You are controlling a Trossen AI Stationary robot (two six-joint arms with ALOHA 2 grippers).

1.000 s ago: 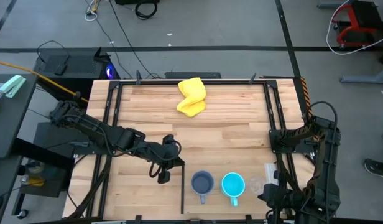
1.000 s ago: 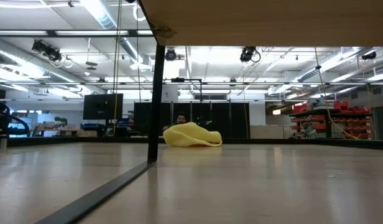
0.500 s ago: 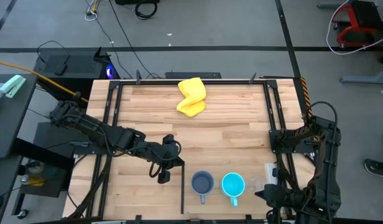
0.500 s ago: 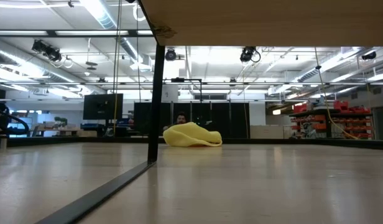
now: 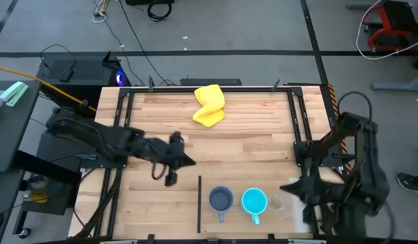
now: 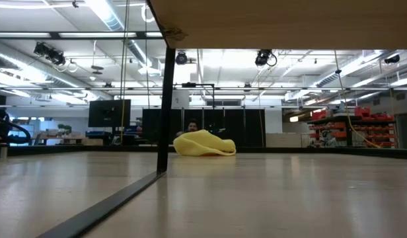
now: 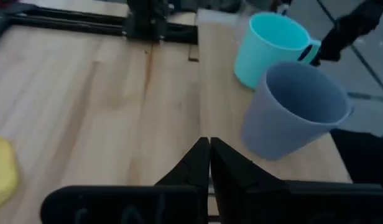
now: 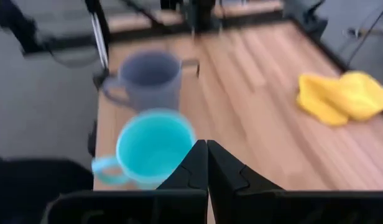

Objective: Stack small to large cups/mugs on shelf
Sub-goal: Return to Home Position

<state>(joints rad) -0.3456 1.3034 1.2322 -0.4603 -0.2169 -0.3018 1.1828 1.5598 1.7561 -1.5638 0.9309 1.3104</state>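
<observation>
Cups and mugs stand upright in one row on the shelf (image 5: 233, 181), the raised wooden board along the near edge of the table (image 5: 256, 139). Read the row in the high view from the left arm's side to the right arm's side: grey-blue mug (image 5: 220, 199), cyan mug (image 5: 254, 201), clear cup (image 5: 279, 202). A visible gap separates the two mugs, and both handles point toward the near table edge. The clear cup sits just beside the cyan mug; you cannot tell whether they touch. Locate the left tool (image 7: 209, 144) over the table surface, on the left side of the dark shelf post (image 5: 199, 203) and well apart from the row. Its wrist view shows the fingers pressed together, narrow, with nothing between them, and the grey-blue mug nearer than the cyan mug. Locate the right tool (image 8: 207, 147) over the right end of the shelf, near the clear cup. Its fingers also meet at the tips and grip nothing. A crumpled yellow cloth (image 5: 209, 105) lies near the far table edge, well apart from the shelf and from both tools.
</observation>
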